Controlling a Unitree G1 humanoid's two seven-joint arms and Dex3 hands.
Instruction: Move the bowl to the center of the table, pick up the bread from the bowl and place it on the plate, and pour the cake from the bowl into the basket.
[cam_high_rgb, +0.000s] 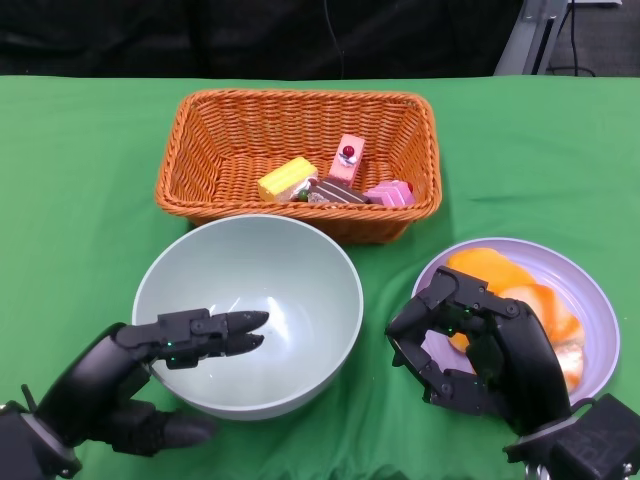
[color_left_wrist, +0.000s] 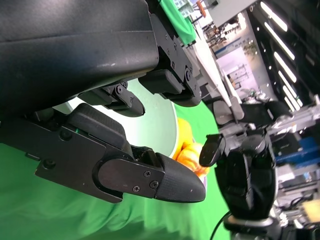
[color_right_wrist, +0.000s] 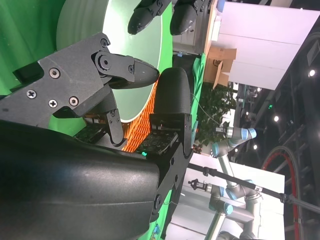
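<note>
Seen from the head: a pale green bowl (cam_high_rgb: 248, 313) sitting on the green table (cam_high_rgb: 80, 170), just in front of an orange basket (cam_high_rgb: 298, 160). Nothing visible inside the bowl. Small cakes (cam_high_rgb: 335, 184) lying in the basket. Orange bread (cam_high_rgb: 520, 300) lying on a purple plate (cam_high_rgb: 590, 290), to the right of the bowl. Left hand (cam_high_rgb: 150, 365) open at the near rim of the bowl, fingers (cam_high_rgb: 215, 330) reaching in over the rim, thumb outside underneath. Right hand (cam_high_rgb: 480, 350) hanging over the near side of the plate, fingers curled with tips together, holding nothing.

Seen from the right wrist: right hand (color_right_wrist: 145, 95) with nothing between its fingers, bowl (color_right_wrist: 115, 55) and a strip of basket (color_right_wrist: 145, 120) past it.

Seen from the left wrist: left hand (color_left_wrist: 140, 140) close up, a bit of bowl (color_left_wrist: 155, 120) between its fingers, bread (color_left_wrist: 187, 150) and the right hand (color_left_wrist: 245, 170) farther off.
</note>
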